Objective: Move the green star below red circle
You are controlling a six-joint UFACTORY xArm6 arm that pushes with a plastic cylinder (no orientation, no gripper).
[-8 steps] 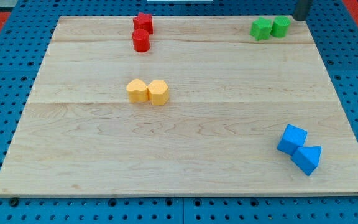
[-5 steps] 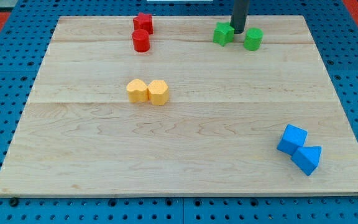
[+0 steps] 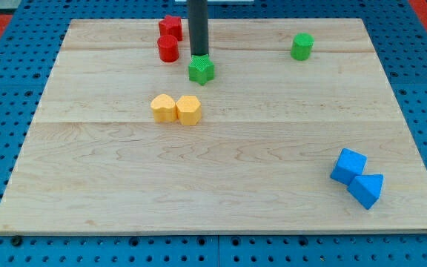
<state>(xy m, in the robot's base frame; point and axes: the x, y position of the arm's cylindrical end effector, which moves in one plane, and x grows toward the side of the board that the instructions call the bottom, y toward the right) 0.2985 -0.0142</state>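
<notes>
While my tip (image 3: 199, 56) rested against the upper edge of the green star (image 3: 201, 70), that star lay just right of and slightly below the red circle (image 3: 167, 49). No gripper was fitted, so nothing was grasped. A second red block (image 3: 171, 27) touched the circle from above. The green cylinder (image 3: 301, 46) stood well apart at the view's right. Two yellow blocks (image 3: 176, 109) sat touching below the star; two blue blocks (image 3: 356, 178) touched at lower right on the wooden board (image 3: 221, 185).
</notes>
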